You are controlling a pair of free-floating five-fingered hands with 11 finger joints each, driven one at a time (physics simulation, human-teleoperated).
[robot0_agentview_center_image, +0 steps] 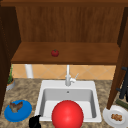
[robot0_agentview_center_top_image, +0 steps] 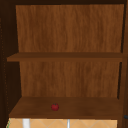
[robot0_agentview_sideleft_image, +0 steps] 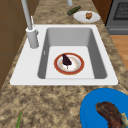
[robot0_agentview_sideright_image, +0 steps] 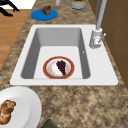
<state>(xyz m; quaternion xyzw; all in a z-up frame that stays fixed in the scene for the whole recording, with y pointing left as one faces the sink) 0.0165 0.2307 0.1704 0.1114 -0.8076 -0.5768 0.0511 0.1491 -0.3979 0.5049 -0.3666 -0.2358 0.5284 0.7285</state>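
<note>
My left hand (robot0_agentview_center_image: 35, 122) hangs low in front of the counter, just right of a blue plate (robot0_agentview_center_image: 23, 113) with a brown piece of meat (robot0_agentview_center_image: 16, 106); in the right side view the left hand (robot0_agentview_sideright_image: 7, 7) shows its fingers spread and holding nothing. By the open cabinet door at the far right floats my right hand (robot0_agentview_center_image: 124, 85), fingers straight, touching nothing. A red-rimmed plate (robot0_agentview_sideleft_image: 78, 68) with a dark wedge of food (robot0_agentview_sideleft_image: 66, 60) lies flat in the white sink (robot0_agentview_sideleft_image: 30, 72). In the front view a big red round shape (robot0_agentview_center_image: 67, 115) covers the sink's front.
A small red fruit (robot0_agentview_center_image: 55, 53) sits on the cabinet's lower shelf (robot0_agentview_center_image: 82, 53). The faucet (robot0_agentview_center_image: 68, 77) rises behind the sink. To the right are a white plate (robot0_agentview_center_image: 110, 117) with brown food and a cucumber (robot0_agentview_center_image: 121, 103). A potted plant (robot0_agentview_center_image: 10, 80) stands far left.
</note>
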